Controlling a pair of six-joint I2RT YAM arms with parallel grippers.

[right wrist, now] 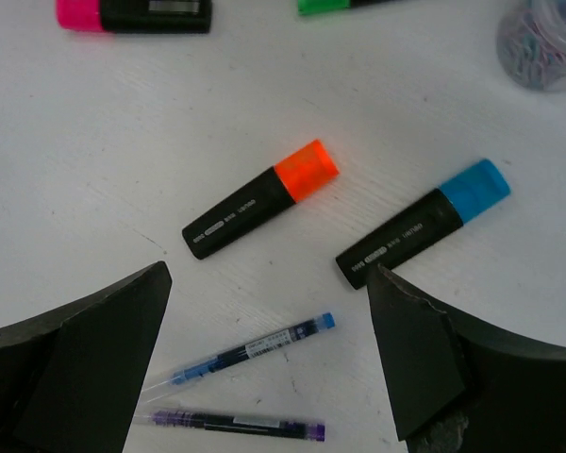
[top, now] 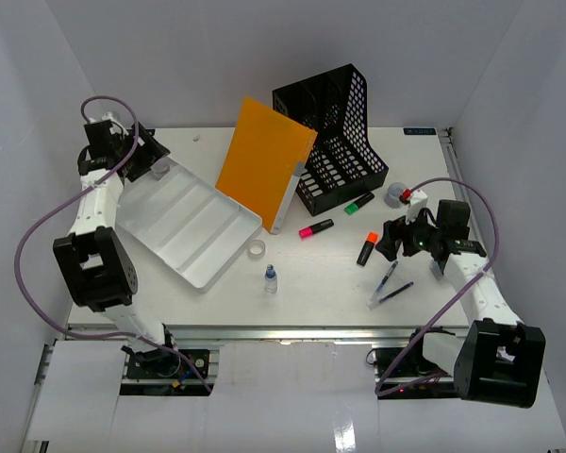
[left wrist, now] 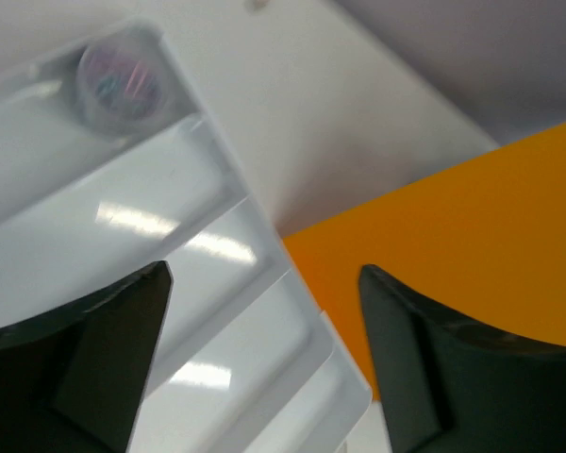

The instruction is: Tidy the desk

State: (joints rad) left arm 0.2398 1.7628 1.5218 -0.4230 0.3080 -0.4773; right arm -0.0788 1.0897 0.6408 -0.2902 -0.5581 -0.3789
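We see bright, even overhead light on the large flat white tabletop (top: 330, 278), with only soft, faint shadows. In the left wrist view the white plastic compartmented tray (left wrist: 198, 189) looks blurred and carries streaks of glare; the right wrist view is sharp.

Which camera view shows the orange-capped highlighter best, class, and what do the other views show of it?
The right wrist view: the orange-capped highlighter lies whole and close on the desk, its cap and label plain. The top external view shows it small, with no label readable. The left wrist view does not show it.
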